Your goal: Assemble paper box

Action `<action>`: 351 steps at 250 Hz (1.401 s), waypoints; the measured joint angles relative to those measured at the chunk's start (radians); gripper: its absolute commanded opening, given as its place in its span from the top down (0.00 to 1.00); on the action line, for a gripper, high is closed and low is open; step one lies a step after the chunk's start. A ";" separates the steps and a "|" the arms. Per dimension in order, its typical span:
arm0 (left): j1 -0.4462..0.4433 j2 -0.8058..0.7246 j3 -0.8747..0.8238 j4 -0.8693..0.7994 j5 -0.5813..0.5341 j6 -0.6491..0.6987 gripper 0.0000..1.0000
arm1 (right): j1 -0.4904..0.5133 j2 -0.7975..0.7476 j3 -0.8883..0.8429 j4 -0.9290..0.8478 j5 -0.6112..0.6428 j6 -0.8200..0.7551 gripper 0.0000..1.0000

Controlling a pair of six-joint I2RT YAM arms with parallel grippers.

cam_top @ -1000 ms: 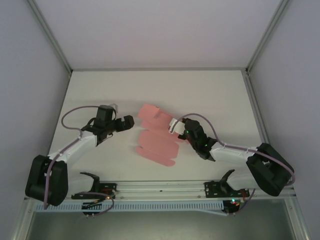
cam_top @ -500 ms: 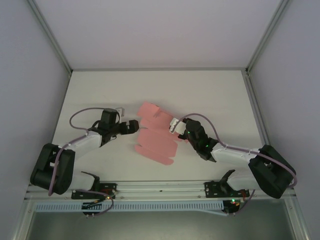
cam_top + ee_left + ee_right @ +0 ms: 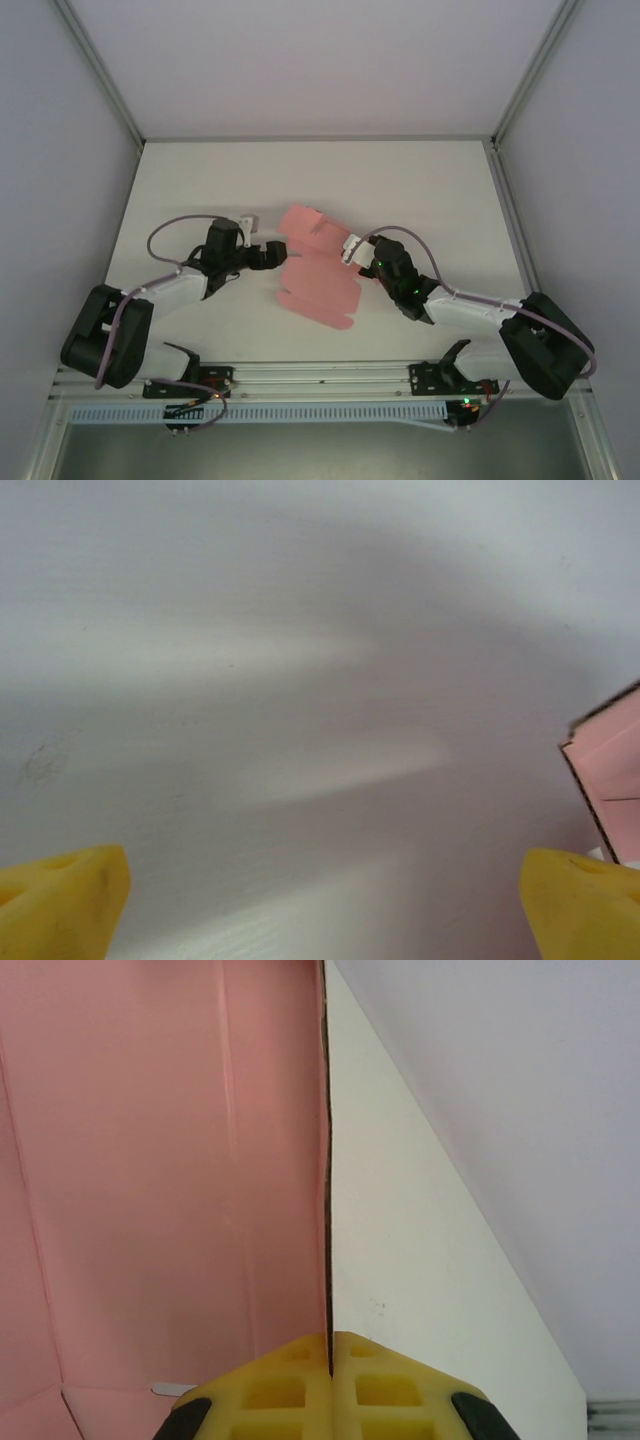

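Observation:
The paper box (image 3: 315,285) is a flat pink die-cut sheet with flaps, lying mid-table. My right gripper (image 3: 352,250) is at the sheet's right edge. In the right wrist view its yellow pads (image 3: 290,1380) are shut on the thin edge of the paper box (image 3: 170,1160), which rises edge-on from between them. My left gripper (image 3: 272,253) stands just off the sheet's left edge, jaws wide apart. In the left wrist view the left gripper (image 3: 322,880) has bare table between its yellow fingertips (image 3: 70,890), with a corner of the paper box (image 3: 612,780) at the far right.
The white table (image 3: 200,180) is walled by pale panels on three sides, with metal frame posts (image 3: 100,70) at the back corners. A rail (image 3: 320,375) with the arm bases runs along the near edge.
My left gripper has moved right, from well clear of the sheet to just beside its left edge. The right gripper has stayed shut on the sheet, which shifted slightly.

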 measured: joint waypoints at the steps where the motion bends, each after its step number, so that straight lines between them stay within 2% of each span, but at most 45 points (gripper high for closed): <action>1: 0.000 0.000 0.000 0.001 0.000 0.000 0.00 | 0.000 0.000 0.000 0.000 0.000 0.000 1.00; 37: -0.030 0.000 0.001 0.023 0.006 0.008 0.00 | -0.007 0.000 0.000 -0.010 0.006 0.010 1.00; 92: -0.127 0.016 0.049 0.062 0.071 0.021 0.00 | 0.001 0.000 0.000 -0.006 -0.027 0.023 1.00; 142: -0.134 0.061 0.103 0.071 0.062 0.025 0.02 | 0.001 0.001 0.000 -0.006 -0.027 0.024 1.00; 163: -0.134 0.062 0.103 0.066 0.046 0.019 0.19 | 0.001 0.003 0.000 -0.006 -0.027 0.024 1.00; 176: -0.134 0.057 0.102 0.058 0.037 0.019 0.38 | 0.001 0.010 0.000 -0.006 -0.026 0.024 1.00; 189: -0.136 0.044 0.102 0.043 0.022 0.012 0.52 | 0.001 0.018 0.000 -0.006 -0.027 0.024 1.00; 202: -0.141 0.028 0.103 0.028 0.006 0.018 0.70 | 0.001 0.024 0.000 -0.007 -0.025 0.025 1.00; 214: -0.145 0.011 0.103 0.013 -0.009 0.009 0.78 | 0.001 0.026 0.000 -0.007 -0.022 0.025 1.00; 248: -0.163 -0.002 0.104 -0.013 -0.036 0.015 0.89 | -0.004 0.027 0.000 -0.007 -0.014 0.034 1.00; 266: -0.173 -0.002 0.105 -0.023 -0.045 0.017 0.89 | -0.004 0.027 0.000 -0.009 -0.009 0.038 1.00; 301: -0.206 -0.001 0.122 -0.051 -0.087 0.018 0.97 | -0.005 0.031 0.001 -0.025 0.002 0.043 1.00; 351: -0.325 0.012 0.206 -0.151 -0.272 0.040 0.94 | -0.013 0.034 0.014 -0.060 0.008 0.067 1.00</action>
